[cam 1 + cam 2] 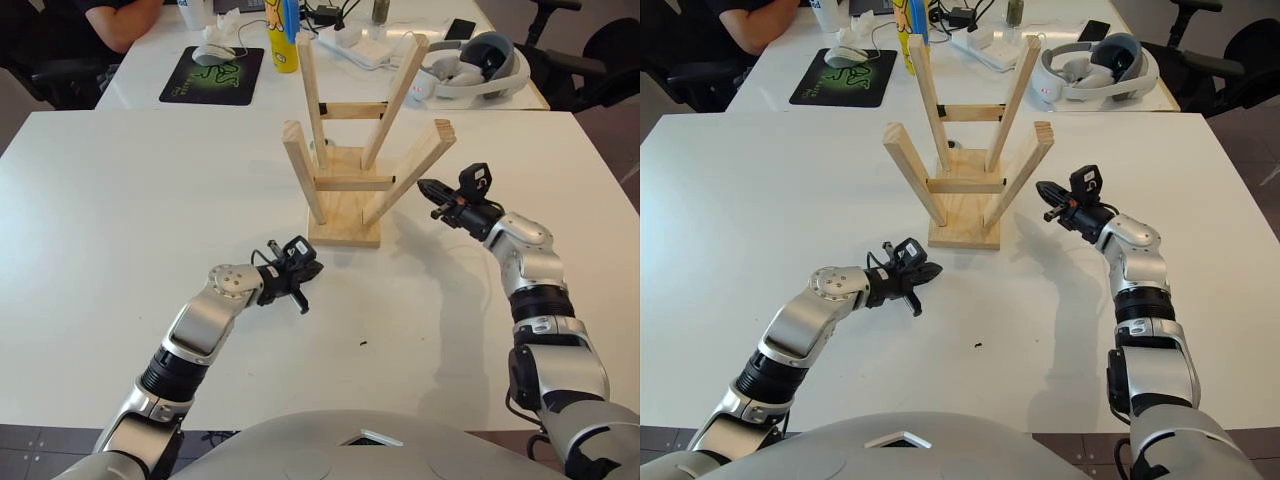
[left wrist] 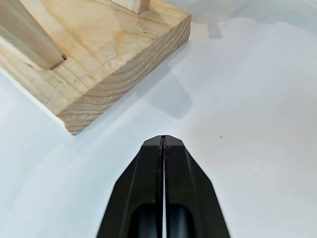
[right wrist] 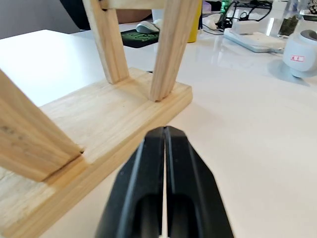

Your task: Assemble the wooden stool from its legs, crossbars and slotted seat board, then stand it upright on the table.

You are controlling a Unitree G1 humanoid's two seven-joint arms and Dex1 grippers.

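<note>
Left eye view: pale wooden stool (image 1: 345, 222) inverted, 4 legs (image 1: 313, 90) up (left gripper (image 1: 302, 300), right gripper (image 1: 426, 188) closed, empty).

Head views look down across the white table (image 1: 120, 200), sharing the upturned pale wooden stool (image 1: 345, 215); wrist cameras look closely past the left gripper (image 2: 163, 140) and right gripper (image 3: 164, 131) at it.

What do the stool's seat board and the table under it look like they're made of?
Seat board: pale solid wood, possibly pine, apparently unvarnished; grain lines and curved end-grain rings show on its edge. Table: smooth white top, probably laminate or painted board; it faintly reflects nearby things, so slightly glossy.
</note>
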